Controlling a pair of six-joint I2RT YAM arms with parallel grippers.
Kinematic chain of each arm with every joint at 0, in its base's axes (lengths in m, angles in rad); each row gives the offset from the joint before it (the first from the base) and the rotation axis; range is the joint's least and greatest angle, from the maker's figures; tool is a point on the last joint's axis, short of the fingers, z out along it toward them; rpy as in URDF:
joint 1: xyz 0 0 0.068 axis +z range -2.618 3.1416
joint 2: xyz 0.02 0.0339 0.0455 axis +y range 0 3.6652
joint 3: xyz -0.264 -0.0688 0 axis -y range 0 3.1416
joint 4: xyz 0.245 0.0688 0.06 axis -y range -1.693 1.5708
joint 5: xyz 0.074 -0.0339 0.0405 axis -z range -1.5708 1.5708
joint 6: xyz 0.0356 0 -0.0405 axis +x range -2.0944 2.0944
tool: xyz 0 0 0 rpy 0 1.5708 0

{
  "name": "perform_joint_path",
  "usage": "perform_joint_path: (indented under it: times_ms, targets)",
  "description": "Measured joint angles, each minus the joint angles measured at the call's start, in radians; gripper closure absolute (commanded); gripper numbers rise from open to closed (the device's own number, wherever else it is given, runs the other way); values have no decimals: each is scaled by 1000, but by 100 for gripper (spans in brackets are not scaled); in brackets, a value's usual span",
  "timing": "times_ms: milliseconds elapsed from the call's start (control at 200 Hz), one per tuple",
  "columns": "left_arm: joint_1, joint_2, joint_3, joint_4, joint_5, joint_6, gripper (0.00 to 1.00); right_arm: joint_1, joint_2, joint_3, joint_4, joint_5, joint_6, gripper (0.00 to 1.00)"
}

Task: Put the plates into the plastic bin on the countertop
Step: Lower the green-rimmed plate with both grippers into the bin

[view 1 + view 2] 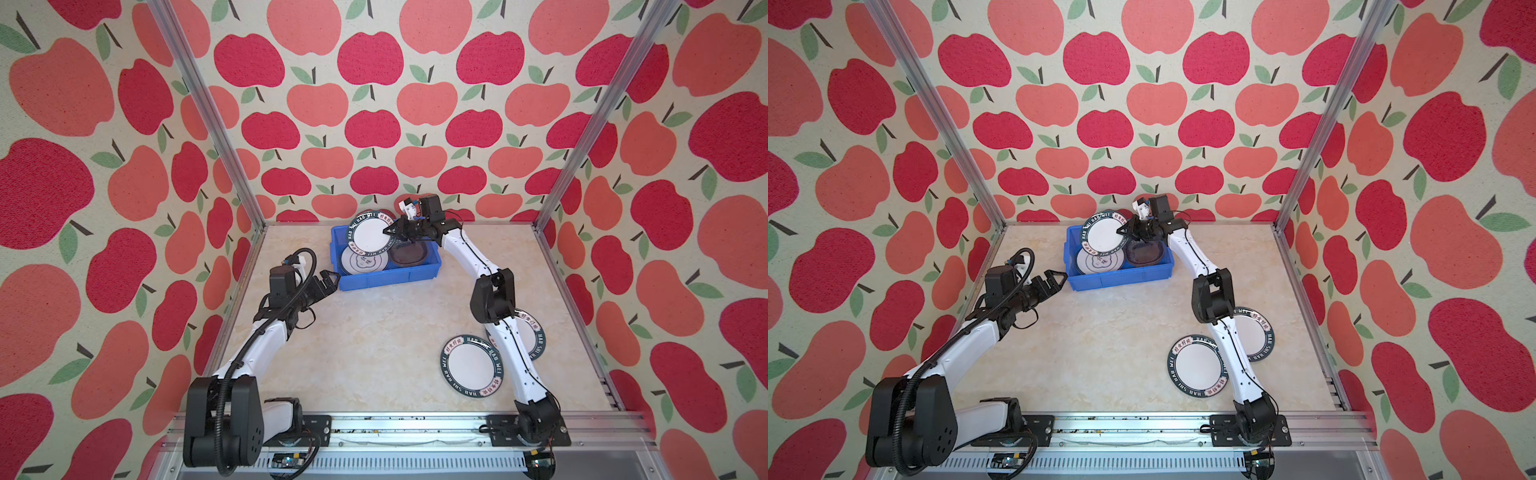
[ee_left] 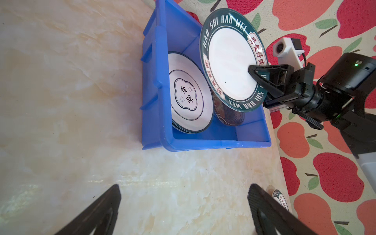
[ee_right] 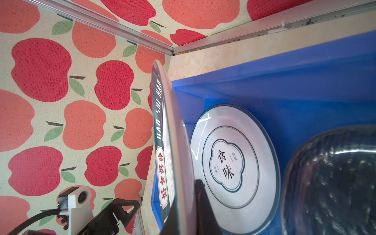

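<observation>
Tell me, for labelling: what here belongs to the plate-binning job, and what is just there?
Job: blue bin; green-rimmed plate in the right gripper; emblem plate and grey glass plates inside; two green-rimmed plates on the countertop.
Background: apple-patterned walls; aluminium rails.

Green-rimmed plate (image 1: 371, 233) tilted over blue bin (image 1: 386, 279)

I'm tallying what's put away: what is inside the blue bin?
Inside the blue bin lie a white emblem plate and grey glass plates. The right gripper holds a green-rimmed plate tilted over them, hiding part of its floor; what lies beneath the emblem plate is unclear.
</observation>
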Motion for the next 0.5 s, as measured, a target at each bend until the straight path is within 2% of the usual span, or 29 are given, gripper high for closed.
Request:
perform_joint_path:
  times_ms: [425,495]
  targets:
    - [-1,6,0,0,17,1,0,57,131,76,-38,32,16,100]
    - [-1,6,0,0,17,1,0,69,138,83,-46,45,16,85]
